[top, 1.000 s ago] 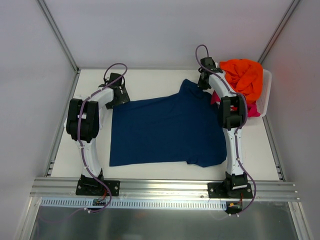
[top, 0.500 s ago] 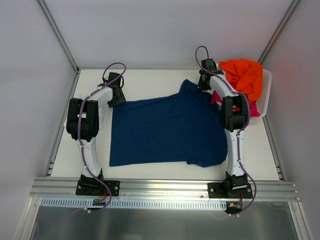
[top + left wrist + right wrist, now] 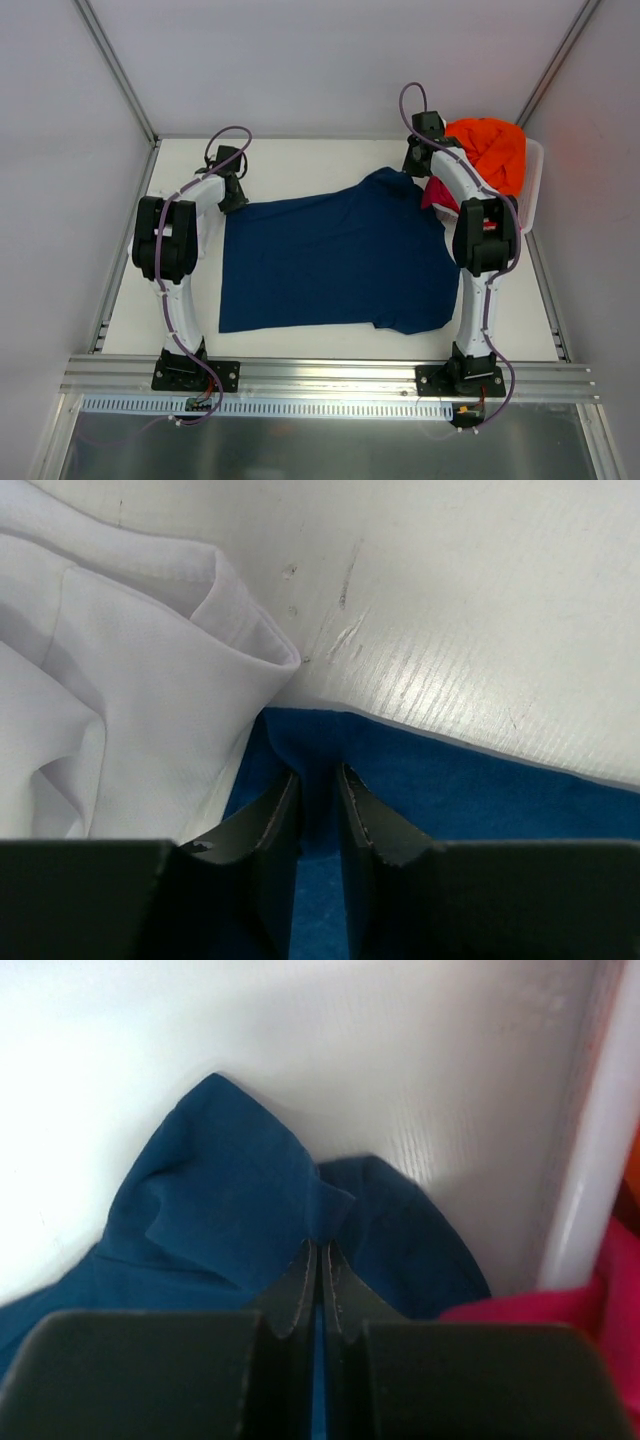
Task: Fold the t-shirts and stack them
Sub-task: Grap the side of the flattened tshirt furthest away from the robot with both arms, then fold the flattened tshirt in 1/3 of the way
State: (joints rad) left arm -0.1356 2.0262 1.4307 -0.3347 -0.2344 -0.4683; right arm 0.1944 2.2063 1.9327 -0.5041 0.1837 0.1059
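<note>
Navy t-shirt [image 3: 335, 255]: it lies spread almost flat in the middle of the bench [image 3: 290, 165], between the two arms. Only its far right part is raised in a small bump.
Left end effector [image 3: 318, 777]: it is at the far left corner of the navy t-shirt. The two fingers stand almost together, and a thin ridge of the blue cloth is pinched between them.
Right end effector [image 3: 320, 1252]: it is at the far right corner of the navy t-shirt. The fingers are pressed together on a fold of the blue cloth, which is drawn up in wrinkles toward the tips.
White t-shirt [image 3: 130, 710]: it lies crumpled on the bench just beside the left end effector. Its hemmed edge reaches the navy corner.
Orange t-shirt [image 3: 490, 148]: it sits as a bunched heap on top in the basket [image 3: 532, 190].
Pink t-shirt [image 3: 437, 193]: it is below the orange one and hangs out at the side of the basket, just beside the raised navy cloth.
Basket: white plastic, standing at the far right of the bench, near the right arm.
</note>
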